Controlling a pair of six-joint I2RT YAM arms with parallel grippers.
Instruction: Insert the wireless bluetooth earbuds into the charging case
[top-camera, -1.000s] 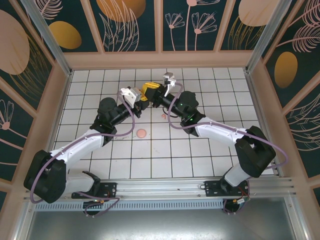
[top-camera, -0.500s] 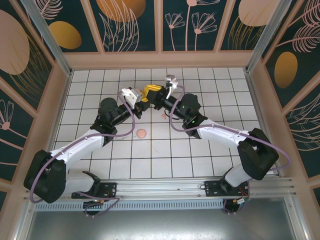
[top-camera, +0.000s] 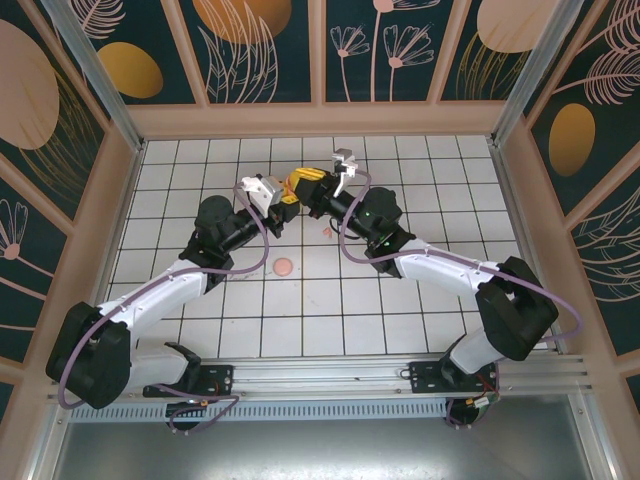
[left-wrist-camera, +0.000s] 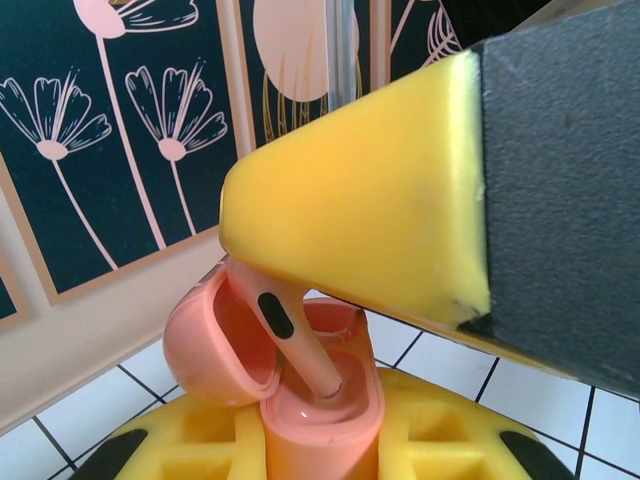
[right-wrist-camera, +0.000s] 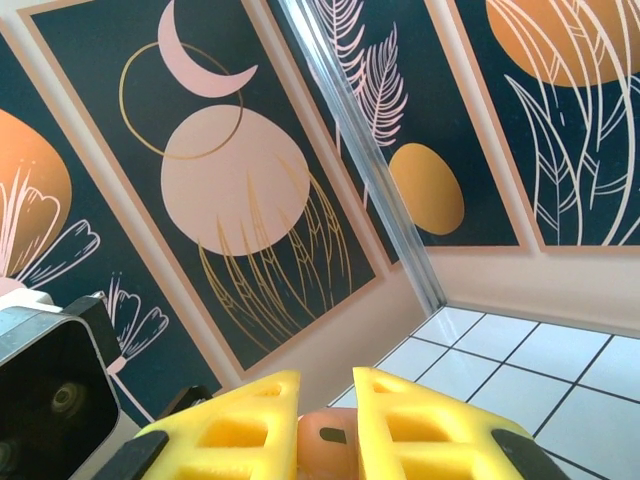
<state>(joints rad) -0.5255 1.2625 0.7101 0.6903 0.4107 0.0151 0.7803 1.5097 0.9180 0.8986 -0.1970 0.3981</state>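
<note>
A coral-pink charging case (left-wrist-camera: 320, 410) stands upright with its lid (left-wrist-camera: 210, 345) open, and my left gripper (left-wrist-camera: 315, 445) is shut on its body. My right gripper (right-wrist-camera: 328, 420) is shut on a coral-pink earbud (right-wrist-camera: 325, 448). In the left wrist view the earbud's stem (left-wrist-camera: 300, 345) slants down into the case's opening, with its tip touching the inside. Its head is hidden under the right gripper's yellow finger (left-wrist-camera: 400, 200). From the top, the left gripper (top-camera: 287, 200) and right gripper (top-camera: 306, 181) meet above the far middle of the table.
A small round coral-pink piece (top-camera: 284, 266) lies on the white tiled table (top-camera: 400, 300), with a smaller pink piece (top-camera: 327, 232) under the right arm. Patterned walls (top-camera: 260, 50) enclose the back and sides.
The right gripper has barely moved. The left arm has stayed in place with the case.
</note>
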